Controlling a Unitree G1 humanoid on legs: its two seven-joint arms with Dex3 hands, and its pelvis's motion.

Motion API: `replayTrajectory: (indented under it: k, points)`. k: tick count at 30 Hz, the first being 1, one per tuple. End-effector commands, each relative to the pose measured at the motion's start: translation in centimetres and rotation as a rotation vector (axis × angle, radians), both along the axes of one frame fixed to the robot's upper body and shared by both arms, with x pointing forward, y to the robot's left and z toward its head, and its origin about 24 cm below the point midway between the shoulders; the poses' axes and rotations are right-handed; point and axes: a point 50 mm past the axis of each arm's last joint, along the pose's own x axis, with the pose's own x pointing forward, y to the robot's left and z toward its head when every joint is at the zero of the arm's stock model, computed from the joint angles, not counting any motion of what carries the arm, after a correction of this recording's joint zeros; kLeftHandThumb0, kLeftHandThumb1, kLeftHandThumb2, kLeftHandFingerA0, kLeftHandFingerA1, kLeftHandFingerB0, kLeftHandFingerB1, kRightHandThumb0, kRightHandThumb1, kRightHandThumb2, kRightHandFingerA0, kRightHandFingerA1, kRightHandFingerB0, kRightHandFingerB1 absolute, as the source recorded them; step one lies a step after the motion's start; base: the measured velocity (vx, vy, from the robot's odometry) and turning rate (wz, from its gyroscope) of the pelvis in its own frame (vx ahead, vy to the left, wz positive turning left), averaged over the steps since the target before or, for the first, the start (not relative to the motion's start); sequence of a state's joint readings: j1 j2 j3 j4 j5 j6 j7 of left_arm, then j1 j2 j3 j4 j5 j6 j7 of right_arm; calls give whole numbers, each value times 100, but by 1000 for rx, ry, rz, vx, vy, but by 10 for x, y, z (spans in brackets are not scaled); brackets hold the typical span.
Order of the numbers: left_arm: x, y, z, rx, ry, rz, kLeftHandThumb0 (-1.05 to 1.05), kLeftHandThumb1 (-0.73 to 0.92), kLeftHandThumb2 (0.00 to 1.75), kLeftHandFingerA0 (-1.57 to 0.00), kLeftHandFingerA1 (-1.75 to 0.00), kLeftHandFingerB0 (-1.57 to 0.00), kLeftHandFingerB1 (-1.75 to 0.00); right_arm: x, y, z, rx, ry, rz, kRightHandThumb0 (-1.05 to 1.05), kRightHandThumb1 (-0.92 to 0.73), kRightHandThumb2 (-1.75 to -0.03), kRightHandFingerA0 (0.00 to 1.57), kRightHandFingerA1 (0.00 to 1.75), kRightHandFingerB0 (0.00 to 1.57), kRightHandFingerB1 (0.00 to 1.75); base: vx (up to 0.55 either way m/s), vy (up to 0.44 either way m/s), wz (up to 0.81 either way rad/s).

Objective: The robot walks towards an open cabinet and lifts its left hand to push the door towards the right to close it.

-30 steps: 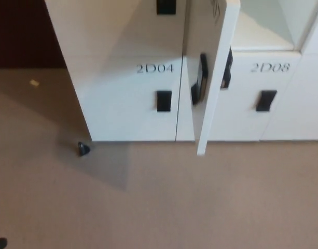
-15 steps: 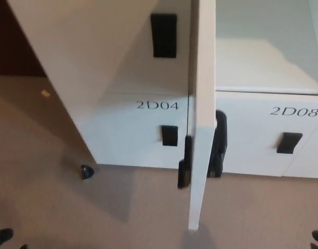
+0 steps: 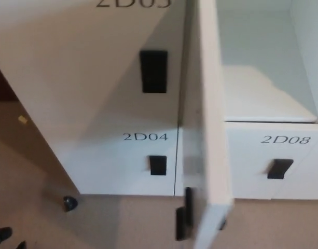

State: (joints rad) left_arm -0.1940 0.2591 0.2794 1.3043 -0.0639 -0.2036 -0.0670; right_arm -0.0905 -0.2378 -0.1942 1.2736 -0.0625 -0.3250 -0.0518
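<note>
— Nearer to the cabinet point(image 3: 96, 78) than a second ago: the whole view has shifted, so the camera moved, not the lockers. Where is the door?

— The open door point(image 3: 208, 129) stands edge-on at centre, up and well to the right of the left hand point(image 3: 0, 236), a dark scrap at the bottom-left corner.

— And its fingers?

— Too little shows to tell. The open compartment point(image 3: 262, 98) lies beyond the door, farther right; the locker marked 2D04 point(image 3: 143, 155) sits between hand and door.
</note>
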Motion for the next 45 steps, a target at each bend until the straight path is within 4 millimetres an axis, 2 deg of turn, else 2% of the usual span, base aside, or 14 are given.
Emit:
replayTrajectory:
  k: [1, 3, 4, 5, 6, 7, 8, 10, 11, 12, 13, 19, 37, 45]
  points:
    - [19, -12, 7, -35, -113, -71, -54, 29, 94, -30, -58, -29, -65, -13, -16, 3, 10, 6, -40, -38, -67, -60, 70, 50, 62, 47, -60, -187, 99]
    - [21, -14, 8, -38, -126, -83, -54, 29, 94, -30, -58, -29, -65, -13, -17, 4, 12, 6, -42, -38, -67, -60, 70, 50, 62, 47, -68, -245, 71]
    - [24, -17, 9, -43, -143, -101, -58, 37, 80, -36, -48, -30, -62, -14, -18, 4, 14, 10, -51, -37, -68, -60, 70, 49, 63, 48, -148, -481, -5]
    - [27, -20, 10, -49, -158, -119, -58, 37, 80, -36, -48, -30, -62, -15, -19, 3, 16, 15, -61, -37, -68, -60, 70, 49, 63, 48, -92, -67, 13]
    - [29, -23, 10, -50, -172, -139, -69, 32, 95, -31, -57, -33, -65, -15, -19, 3, 21, 13, -63, -39, -69, -60, 67, 51, 61, 48, -97, -36, -1]
    - [32, -26, 11, -50, -187, -162, -69, 32, 95, -31, -57, -33, -65, -16, -19, 3, 27, 9, -62, -39, -69, -60, 67, 51, 61, 48, -93, -27, -3]
    - [34, -31, 12, -55, -206, -191, -70, 41, 71, -39, -51, -37, -63, -17, -20, 3, 27, 11, -68, -39, -67, -60, 68, 51, 62, 49, 8, -167, 3]
    - [36, -36, 13, -62, -227, -222, -70, 41, 71, -39, -51, -37, -63, -18, -21, 3, 26, 14, -76, -39, -67, -60, 68, 51, 62, 49, -7, -150, 4]
    - [38, -41, 13, -63, -239, -247, -76, 43, 63, -42, -52, -41, -62, -19, -22, 3, 21, 18, -77, -39, -67, -60, 71, 52, 63, 48, 0, 0, 0]
    - [38, -41, 13, -63, -239, -247, -76, 43, 63, -42, -52, -41, -62, -19, -22, 3, 21, 18, -77, -39, -67, -60, 71, 52, 63, 48, 83, -36, 0]
    - [41, -51, 14, -59, -261, -296, -76, 44, 64, -42, -52, -41, -62, -20, -22, 3, 11, 27, -75, -38, -66, -60, 72, 52, 65, 49, 89, -15, -8]
    - [49, -62, 21, -66, -321, -358, -72, 47, 64, -42, -53, -41, -64, -20, -22, 3, 11, 36, -76, -37, -65, -59, 72, 52, 65, 49, 86, 84, -7]
    - [77, -58, 43, -40, -379, -376, -77, 48, 62, -45, -55, -43, -64, -19, -17, 0, 40, 31, -67, -40, -65, -60, 75, 54, 66, 51, 32, 41, 3]
    - [111, -75, 70, -23, -473, -449, -77, 51, 58, -46, -50, -44, -61, -19, -15, 0, 38, 39, -49, -41, -65, -59, 75, 53, 66, 51, 0, 0, 0]
